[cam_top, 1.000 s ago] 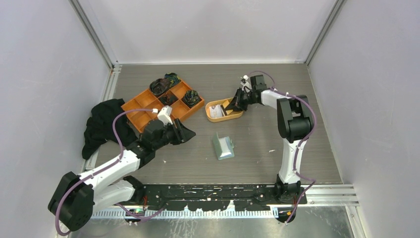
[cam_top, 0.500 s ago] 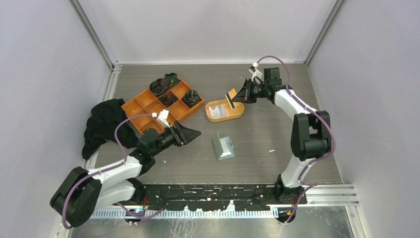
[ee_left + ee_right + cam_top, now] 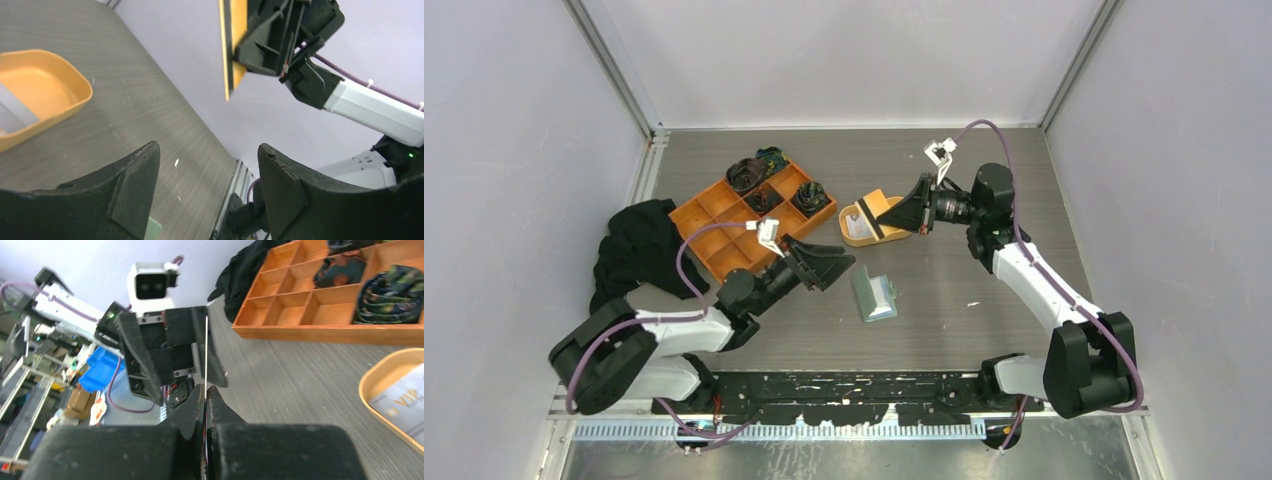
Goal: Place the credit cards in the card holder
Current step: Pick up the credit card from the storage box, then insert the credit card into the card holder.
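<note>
While raised over open desk (image 3: 944,300), orange credit card (image 3: 882,212) pinched in right end effector (image 3: 904,217), wrist view edge-on only; left end effector (image 3: 839,272) spread.

This is a robotics lab, and the scene sits inside a purpose-built test cell. A grey wood-grain table (image 3: 944,300) is boxed in by plain pale wall panels (image 3: 524,150) held in bare aluminium profiles (image 3: 614,70). At the table's near edge a black mounting rail (image 3: 854,385) carries the left arm (image 3: 679,330) and the right arm (image 3: 1034,275), both white and black, trailing purple cables (image 3: 686,255). They end in the left claw (image 3: 844,262) and the right claw (image 3: 894,220). A small white camera module (image 3: 151,286) rides on each wrist. Past the cell's open side, the right wrist view shows blue storage bins (image 3: 97,371), cardboard boxes (image 3: 77,400) and metal frames (image 3: 20,400), blurred.
</note>
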Tool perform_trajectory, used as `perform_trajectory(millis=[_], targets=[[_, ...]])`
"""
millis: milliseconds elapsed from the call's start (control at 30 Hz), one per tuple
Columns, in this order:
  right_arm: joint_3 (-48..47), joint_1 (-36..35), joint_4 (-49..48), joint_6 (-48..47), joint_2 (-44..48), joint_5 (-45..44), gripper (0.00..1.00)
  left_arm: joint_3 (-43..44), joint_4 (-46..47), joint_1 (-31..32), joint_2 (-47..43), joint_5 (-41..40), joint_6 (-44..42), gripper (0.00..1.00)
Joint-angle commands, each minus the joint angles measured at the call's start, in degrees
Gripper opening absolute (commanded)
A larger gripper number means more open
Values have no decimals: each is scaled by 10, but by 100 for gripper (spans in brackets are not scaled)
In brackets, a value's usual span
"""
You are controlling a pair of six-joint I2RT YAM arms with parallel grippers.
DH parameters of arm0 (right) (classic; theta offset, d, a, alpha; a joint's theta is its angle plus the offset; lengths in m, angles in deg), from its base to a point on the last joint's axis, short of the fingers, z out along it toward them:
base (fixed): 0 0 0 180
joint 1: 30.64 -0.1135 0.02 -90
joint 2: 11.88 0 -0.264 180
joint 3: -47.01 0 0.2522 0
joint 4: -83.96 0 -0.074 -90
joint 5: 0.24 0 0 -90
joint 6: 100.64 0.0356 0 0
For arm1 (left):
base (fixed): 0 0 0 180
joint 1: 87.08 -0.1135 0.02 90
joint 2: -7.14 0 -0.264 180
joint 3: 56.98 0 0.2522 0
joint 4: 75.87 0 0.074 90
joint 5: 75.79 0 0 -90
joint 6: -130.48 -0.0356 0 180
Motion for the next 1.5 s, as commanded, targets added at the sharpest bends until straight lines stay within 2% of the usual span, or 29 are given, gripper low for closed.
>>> perform_trajectory(millis=[0,133,233,300,467,533,600,633,667,700,800,867,1000,1067,1100,1167,1267,1333,1433,1467], targets=[[0,-34,-82,18,4,49,1,73,118,6,61,-9,-22,71],[0,-55,-83,11,3,57,1,106,118,8,71,-8,-35,68],[0,-62,-83,7,2,65,1,109,118,8,63,-17,-44,60],[0,-67,-82,6,1,67,1,107,118,8,59,-24,-43,51],[0,-72,-78,3,0,70,1,106,118,7,57,-24,-36,22],[0,-75,-72,-3,0,73,1,106,118,7,53,-24,-38,16],[-4,-79,-45,-27,1,75,1,106,118,6,48,-19,-46,2],[-9,-81,-18,-46,0,77,2,106,118,5,46,-16,-50,0],[-16,-81,18,-74,1,79,6,106,118,4,44,-13,-53,0],[-26,-81,59,-107,1,79,15,105,117,2,42,-5,-55,0],[-60,-81,209,-226,2,75,22,98,95,-13,26,21,-57,0],[-67,-81,246,-258,2,73,22,97,59,-23,9,38,-60,0],[-65,-87,251,-266,0,73,18,107,-25,-31,-22,61,-79,0],[-67,-91,250,-267,-1,72,3,114,-49,-31,-33,68,-85,0],[-67,-93,250,-267,-1,70,1,116,-56,-31,-33,71,-85,2],[-65,-99,239,-256,-1,68,1,118,-52,-31,-28,72,-76,13],[-47,-109,166,-199,-4,68,1,113,0,-31,-6,73,-57,16],[-39,-116,135,-180,-8,66,1,111,40,-31,13,76,-43,13],[-38,-125,133,-179,-12,66,1,116,81,-32,37,82,-32,0],[-37,-128,132,-180,-13,67,1,115,88,-32,41,81,-29,0]])
